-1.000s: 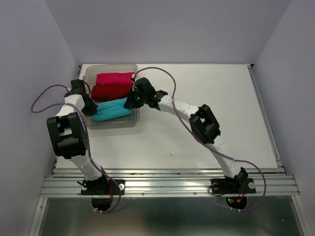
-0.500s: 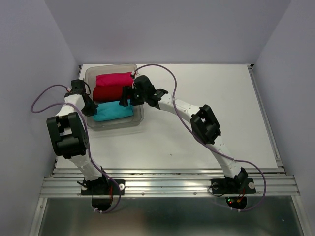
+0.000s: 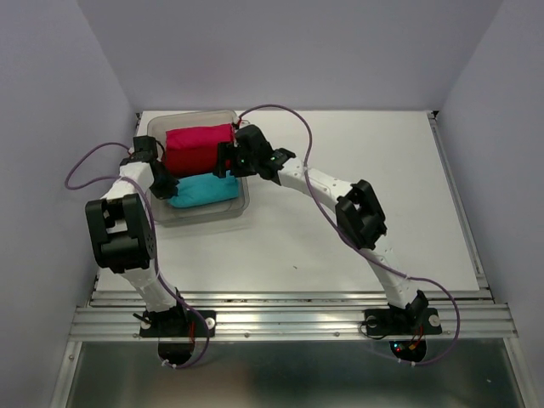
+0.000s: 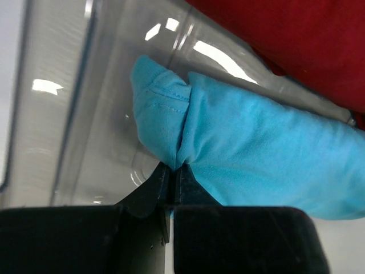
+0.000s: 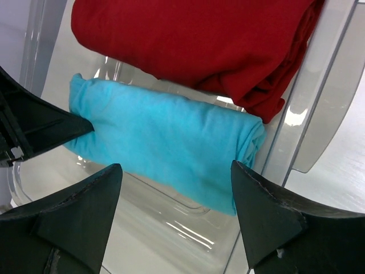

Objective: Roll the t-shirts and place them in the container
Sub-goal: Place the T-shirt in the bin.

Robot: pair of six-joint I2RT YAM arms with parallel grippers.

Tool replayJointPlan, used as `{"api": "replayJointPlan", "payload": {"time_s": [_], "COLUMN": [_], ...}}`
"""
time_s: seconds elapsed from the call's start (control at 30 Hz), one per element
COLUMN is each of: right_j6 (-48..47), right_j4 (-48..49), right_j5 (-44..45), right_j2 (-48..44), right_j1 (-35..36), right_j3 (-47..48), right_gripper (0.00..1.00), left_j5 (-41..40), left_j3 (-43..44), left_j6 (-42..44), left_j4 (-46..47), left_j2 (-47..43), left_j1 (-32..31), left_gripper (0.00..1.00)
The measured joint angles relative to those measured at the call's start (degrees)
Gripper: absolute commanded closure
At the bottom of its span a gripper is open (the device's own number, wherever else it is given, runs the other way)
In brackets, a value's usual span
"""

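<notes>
So, biggest first: a flat white table (image 3: 357,195), with two white-and-black arms bolted at its near edge, the left arm (image 3: 119,234) and the right arm (image 3: 361,217). Both reach to one clear plastic tub (image 3: 200,215) at the far-left of the table. It's glossy with rounded corners, and you can see straight through its walls.

Inside are three t-shirts, all soft knit cloth rolled into fat sausage shapes and lying side by side. The pink t-shirt (image 3: 200,134) is farthest from the arm bases, the dark red t-shirt (image 5: 188,40) sits in the middle, and the turquoise t-shirt (image 5: 171,137) is nearest, by the tub's near wall. From above, the pink and red ones kind of blur together.

The turquoise roll's long axis runs left-right, parallel with the table's near edge, with one end toward each arm. Most of its far side is a small gap away from the dark red roll. The right end shows layered folds, and the left end has a stitched hem bunched into a pucker.

The left gripper (image 4: 173,170) has its two black fingers pressed together, pinching that puckered left end. The right gripper (image 5: 175,166) has its jaws spread wide above the tub's right side. The roll shows between the fingers in the wrist view, but nothing is gripped.
</notes>
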Motion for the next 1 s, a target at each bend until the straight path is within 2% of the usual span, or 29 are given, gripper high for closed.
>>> {"api": "replayJointPlan", "payload": {"time_s": [0.07, 0.1, 0.17, 0.2, 0.3, 0.33, 0.37, 0.53, 0.7, 0.8, 1.0], "right_j6": [0.00, 0.00, -0.02, -0.07, -0.42, -0.63, -0.72, -1.51, -3.02, -4.50, -5.75], "right_j4": [-0.04, -0.09, -0.07, -0.13, -0.44, -0.50, -0.50, -0.55, -1.29, -2.25, -4.74], "right_j5": [0.39, 0.57, 0.87, 1.05, 1.38, 1.46, 1.53, 2.49, 6.03, 10.49, 21.46], "right_j2": [-0.02, -0.02, -0.13, -0.57, -1.57, -2.14, -2.62, -5.38, -10.25, -14.12, -22.84], "right_j1": [0.00, 0.00, 0.00, 0.00, 0.00, 0.00, 0.00, 0.00, 0.00, 0.00, -0.57], "right_j3": [-0.02, -0.02, -0.33, -0.96, -1.97, -2.32, -2.60, -4.15, -7.54, -10.19, -18.67], "right_gripper": [0.18, 0.17, 0.15, 0.14, 0.14, 0.14, 0.13, 0.09, 0.00, 0.00, 0.00], "left_j5": [0.33, 0.35, 0.28, -0.09, -1.51, -2.16, -2.91, -5.57, -7.19, -8.20, -8.96], "left_j3": [0.00, 0.00, 0.00, 0.00, 0.13, 0.31, 0.63, 3.10, 7.61, 9.16, 11.34], "left_j6": [0.00, 0.00, -0.07, -0.02, -0.20, -0.02, -0.20, -0.22, -0.22, -0.20, 0.87], "left_j4": [0.04, 0.07, 0.02, -0.11, -1.01, -1.44, -2.05, -4.87, -6.78, -7.52, -8.31], "left_j2": [0.00, 0.00, 0.00, 0.00, 0.00, -0.04, -0.13, -2.71, -7.19, -9.97, -15.69], "left_j1": [-0.50, -0.72, -1.03, -1.01, -1.01, -1.01, -0.98, -0.98, -1.25, -2.19, -8.63], "left_gripper": [0.90, 0.86, 0.68, 0.52, 0.29, 0.27, 0.20, 0.19, 0.19, 0.19, 0.19]}}
